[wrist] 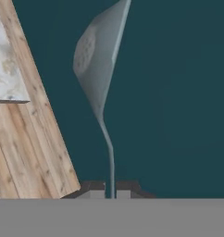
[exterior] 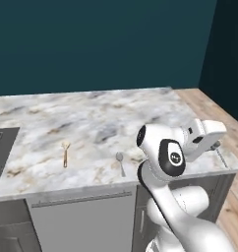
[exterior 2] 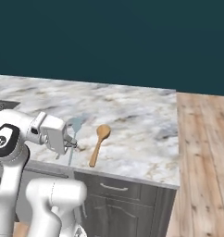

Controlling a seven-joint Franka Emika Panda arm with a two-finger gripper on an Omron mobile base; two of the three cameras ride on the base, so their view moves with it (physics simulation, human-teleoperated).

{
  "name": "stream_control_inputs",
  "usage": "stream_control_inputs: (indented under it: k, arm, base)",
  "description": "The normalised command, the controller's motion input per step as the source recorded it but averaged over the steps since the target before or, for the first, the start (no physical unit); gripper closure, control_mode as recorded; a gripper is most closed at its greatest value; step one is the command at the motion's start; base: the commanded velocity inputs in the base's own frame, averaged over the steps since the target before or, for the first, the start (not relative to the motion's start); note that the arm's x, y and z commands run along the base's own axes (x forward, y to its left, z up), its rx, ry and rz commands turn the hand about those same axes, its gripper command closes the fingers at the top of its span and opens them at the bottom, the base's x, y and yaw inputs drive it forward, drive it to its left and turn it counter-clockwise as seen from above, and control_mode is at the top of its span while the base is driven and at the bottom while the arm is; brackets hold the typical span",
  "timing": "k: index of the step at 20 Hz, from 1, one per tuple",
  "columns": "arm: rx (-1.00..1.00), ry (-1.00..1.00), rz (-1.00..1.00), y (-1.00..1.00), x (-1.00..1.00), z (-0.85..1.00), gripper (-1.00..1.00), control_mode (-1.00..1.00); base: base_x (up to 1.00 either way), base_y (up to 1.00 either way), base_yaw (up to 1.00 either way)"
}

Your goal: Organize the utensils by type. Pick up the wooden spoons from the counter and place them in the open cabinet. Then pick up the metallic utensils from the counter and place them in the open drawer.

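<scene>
My gripper (wrist: 111, 189) is shut on the thin handle of a grey metal utensil (wrist: 97, 51), whose wide dimpled head points away from the hand. The gripper (exterior 2: 73, 145) holds it at the counter's (exterior 2: 141, 120) front edge, head (exterior 2: 76, 124) up and handle down. In the left base view the gripper (exterior: 218, 145) is at the counter's (exterior: 91, 118) right front corner. A long tan wooden spoon (exterior 2: 99, 143) lies just right of the gripper. A cream-headed spoon with an orange-brown handle (exterior: 65, 153) and a small metal spoon (exterior: 120, 162) lie near the front edge. The open cabinet and open drawer are out of view.
A dark recessed basin (exterior: 0, 147) sits in the counter at the far left. Below the slab are dark grey cabinet fronts (exterior 2: 114, 199) with handles and a grey panel (exterior: 81, 221). Wooden floor (exterior 2: 202, 162) runs along the counter's right end. A teal wall (exterior: 101, 44) stands behind.
</scene>
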Motion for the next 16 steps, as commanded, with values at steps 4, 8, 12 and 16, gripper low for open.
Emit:
stream_control_inputs:
  k: [4, 8, 12, 16]
  arm:
    - [0.00, 0.00, 0.00, 0.00, 0.00, 0.00, 1.00, 1.00]
    - [0.00, 0.00, 0.00, 0.00, 0.00, 0.00, 1.00, 1.00]
    - [0.00, 0.00, 0.00, 0.00, 0.00, 0.00, 1.00, 1.00]
    - [0.00, 0.00, 0.00, 0.00, 0.00, 0.00, 1.00, 1.00]
  base:
    - [-0.56, -0.04, 0.17]
    - [-0.24, 0.00, 0.33]
    - [-0.06, -0.03, 0.48]
    - [-0.01, -0.10, 0.54]
